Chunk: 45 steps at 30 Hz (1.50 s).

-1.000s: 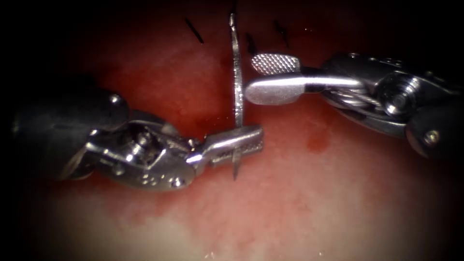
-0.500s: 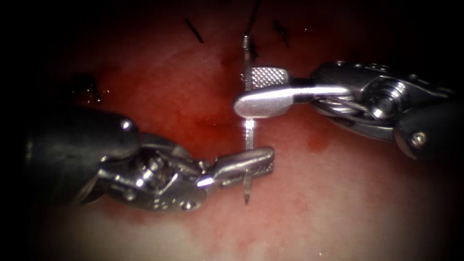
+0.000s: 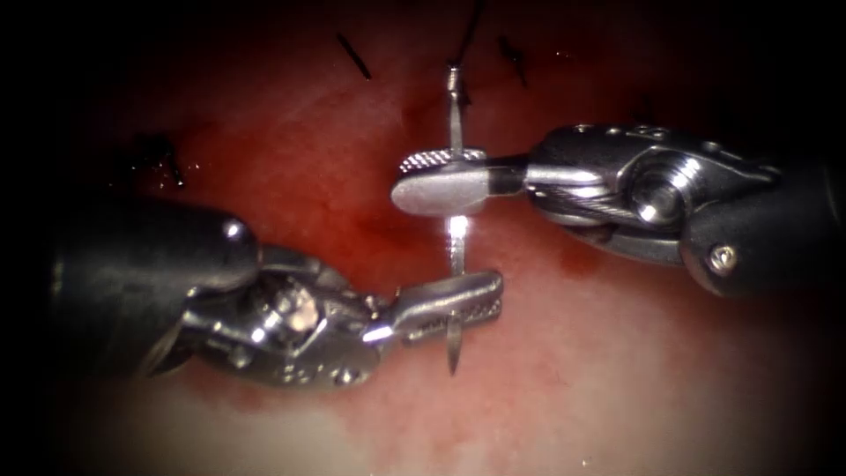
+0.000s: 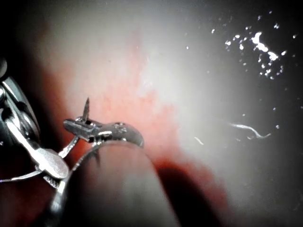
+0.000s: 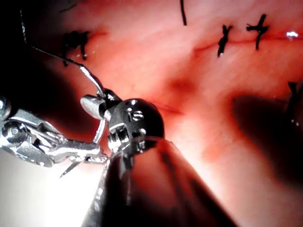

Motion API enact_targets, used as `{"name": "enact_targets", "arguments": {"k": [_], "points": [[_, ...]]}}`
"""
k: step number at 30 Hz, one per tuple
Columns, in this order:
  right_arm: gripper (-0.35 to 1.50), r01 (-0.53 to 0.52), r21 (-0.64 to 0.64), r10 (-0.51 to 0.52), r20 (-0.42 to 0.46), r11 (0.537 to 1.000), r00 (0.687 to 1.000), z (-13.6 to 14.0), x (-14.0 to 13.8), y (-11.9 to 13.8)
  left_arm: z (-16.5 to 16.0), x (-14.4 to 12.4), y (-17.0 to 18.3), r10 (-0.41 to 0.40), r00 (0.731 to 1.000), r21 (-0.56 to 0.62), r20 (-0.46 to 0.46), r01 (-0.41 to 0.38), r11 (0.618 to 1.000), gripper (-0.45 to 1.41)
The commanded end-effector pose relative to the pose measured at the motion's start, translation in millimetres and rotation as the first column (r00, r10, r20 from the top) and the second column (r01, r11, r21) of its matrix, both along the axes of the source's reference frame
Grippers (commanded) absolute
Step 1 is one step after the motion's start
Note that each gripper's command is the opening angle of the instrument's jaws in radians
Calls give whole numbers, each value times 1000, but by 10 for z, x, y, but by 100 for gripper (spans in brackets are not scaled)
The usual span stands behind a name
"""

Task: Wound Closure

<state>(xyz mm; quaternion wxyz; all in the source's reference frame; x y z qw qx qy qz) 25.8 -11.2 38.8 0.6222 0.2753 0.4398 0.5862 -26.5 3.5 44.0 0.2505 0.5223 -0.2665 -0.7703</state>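
I'm seeing a wet patch of red fluid (image 3: pixel 577 257) at centre-right, and short dark cut thread ends (image 3: pixel 352 55) up top.

Counted: two tools, the left tool (image 3: pixel 471 298) and the right tool (image 3: pixel 436 181). One needle (image 3: pixel 455 256). One thread (image 3: pixel 465 35) running from the needle's rear end. One piece of tissue (image 3: pixel 617 370). Stitches (image 5: pixel 224 39) across the cut: at least three distinct in the right wrist view; further dark marks cannot be counted reliably.
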Motion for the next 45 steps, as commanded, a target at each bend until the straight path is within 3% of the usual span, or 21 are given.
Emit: {"name": "enact_targets", "arguments": {"k": [1,4,5,6,7,8,9,12,14,17,21,23,24,25,29,32,34,35,37,39,45], "points": [[-35,0,0,0,7,1000,1000,4,5,-6,5,-6,-8,0,1000,4,2,0,1000,-45],[-35,-72,-30,74,40,997,996,-1,3,2,5,-6,-9,10,1000,7,-8,-10,1000,-45],[-35,-72,-29,73,40,997,997,-2,3,2,5,-6,-9,10,1000,7,-8,-10,1000,-16],[-35,-72,-27,73,39,997,997,-4,3,3,5,-6,-9,12,1000,3,-13,-12,1000,36],[-35,-72,-27,73,39,997,997,-4,3,3,5,-6,-9,12,1000,3,-13,-12,1000,36],[-35,-76,-29,77,36,997,996,-4,2,3,5,-6,-6,-18,1000,70,-10,18,997,91],[-35,-79,-31,80,32,996,996,-4,1,4,5,-5,-5,-25,1000,87,-10,26,996,106],[-35,-106,-38,107,19,994,994,0,-2,9,5,-3,-2,-61,998,149,17,58,987,125],[-35,-103,-50,104,15,993,995,2,-3,11,5,-1,-1,-72,997,182,24,67,981,125],[-35,-62,-156,60,-15,986,998,14,-7,25,9,9,4,-105,994,350,23,90,932,122],[-35,7,-290,-16,-30,957,999,24,-8,35,14,17,8,-99,995,412,14,84,907,118],[-35,32,-355,-50,-43,934,998,30,-8,42,18,22,9,-106,994,424,10,91,901,86],[-35,59,-436,-83,-37,898,996,36,-9,50,22,29,10,-126,992,448,-1,113,887,54],[-35,59,-436,-83,-37,898,996,36,-9,50,22,29,10,-126,992,448,-1,113,887,54],[-35,103,-548,-175,-80,830,981,53,-8,65,34,39,16,-167,984,531,-60,173,829,7],[-35,116,-586,-197,-77,802,977,59,-5,67,41,40,18,-178,979,562,-94,200,803,-8],[-35,135,-663,-225,-52,736,973,72,3,70,55,40,14,-200,968,575,-155,253,778,-40],[-35,135,-663,-225,-52,736,973,72,3,70,55,40,14,-200,968,575,-155,253,778,-40],[-35,119,-734,-232,-54,668,971,86,13,73,71,37,10,-208,955,589,-211,294,753,-45],[-35,111,-761,-238,-58,639,970,96,20,74,82,34,7,-207,948,585,-243,313,748,-45],[-35,102,-821,-201,-16,561,979,120,27,83,115,31,4,-227,914,588,-337,393,707,-27]]}}
